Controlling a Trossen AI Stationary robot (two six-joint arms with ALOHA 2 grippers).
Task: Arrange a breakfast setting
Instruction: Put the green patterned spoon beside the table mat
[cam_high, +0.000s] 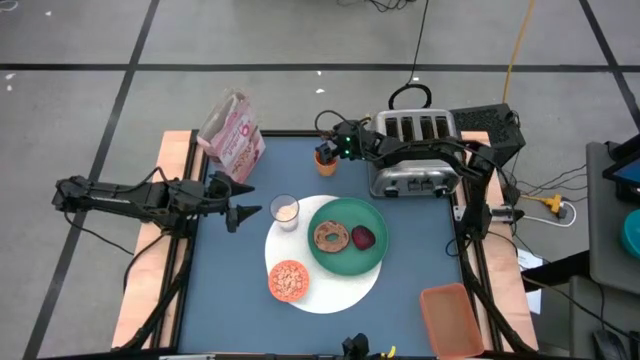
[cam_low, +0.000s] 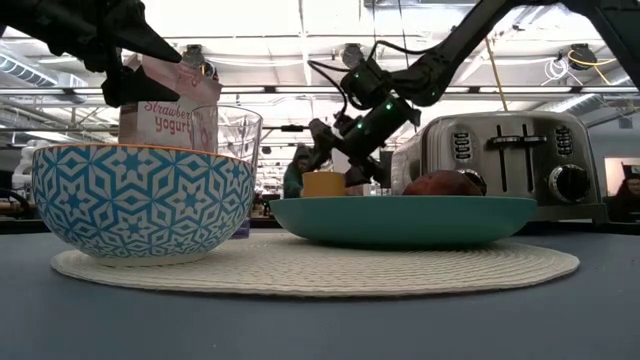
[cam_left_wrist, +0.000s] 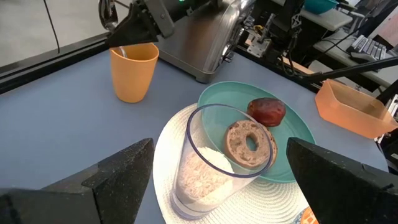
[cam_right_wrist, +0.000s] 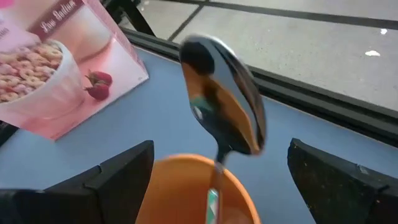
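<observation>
The round white mat (cam_high: 325, 290) carries the green plate (cam_high: 375, 255) with the bagel (cam_high: 330, 237) and the dark red food (cam_high: 362, 238), the small orange cereal bowl (cam_high: 289, 281) and the milk glass (cam_high: 285, 212). The orange cup (cam_high: 327, 160) stands on the table by the toaster. The silver spoon (cam_right_wrist: 224, 93) stands in the cup (cam_right_wrist: 199, 193), bowl end up. My right gripper (cam_high: 335, 142) hovers open over the cup, a finger on either side of the spoon. My left gripper (cam_high: 243, 212) is open, level, just left of the glass (cam_left_wrist: 211, 155).
The silver toaster (cam_high: 415, 150) stands at the back right, under my right arm. The pink cereal box (cam_high: 232, 135) stands at the back left. An orange tray (cam_high: 450, 315) lies at the near right corner. Bare blue table lies left of the mat.
</observation>
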